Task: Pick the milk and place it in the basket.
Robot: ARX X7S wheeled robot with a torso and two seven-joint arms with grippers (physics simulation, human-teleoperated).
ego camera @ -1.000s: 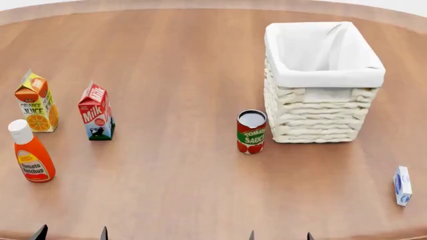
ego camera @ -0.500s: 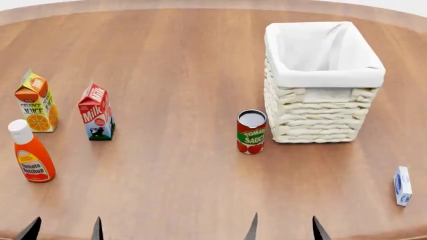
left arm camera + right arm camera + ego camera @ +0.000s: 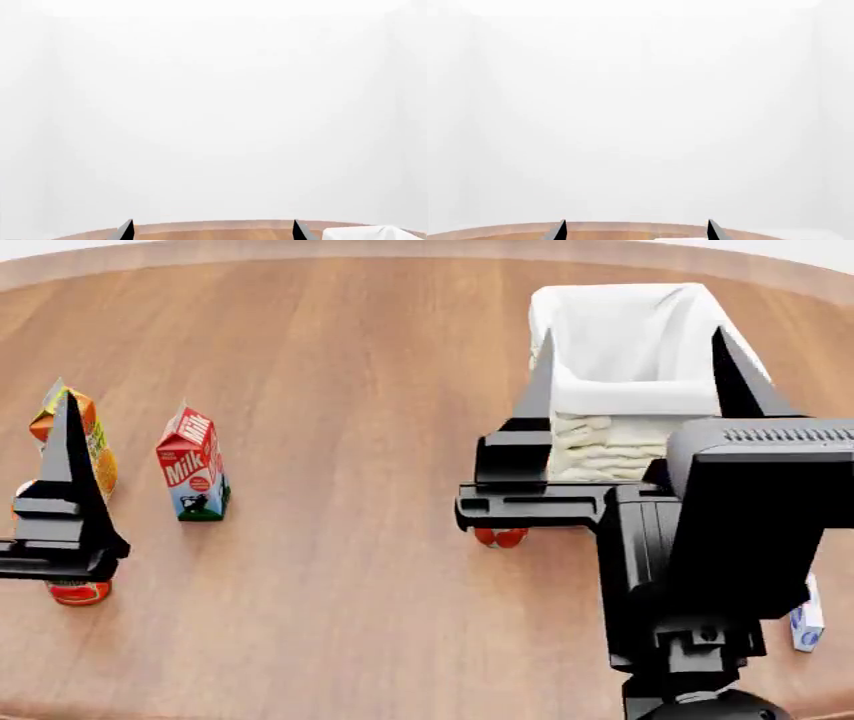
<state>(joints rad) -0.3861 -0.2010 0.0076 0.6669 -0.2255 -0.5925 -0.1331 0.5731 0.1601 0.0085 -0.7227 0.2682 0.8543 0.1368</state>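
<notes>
Wooden round table (image 3: 360, 360), blank white walls (image 3: 213, 110) beyond

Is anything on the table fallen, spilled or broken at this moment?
Nothing stands out. The milk stands upright on the table, and the basket sits upright, its lining neat. The right arm hides most of the can.

Both arms all matte black, no visible cables or markings. Right gripper (image 3: 627, 365): smooth, rounded housing, flat crossbar, 2 long tapered pointed fingers. Left gripper (image 3: 64, 455): same stepped black base, only 1 finger visible.
</notes>
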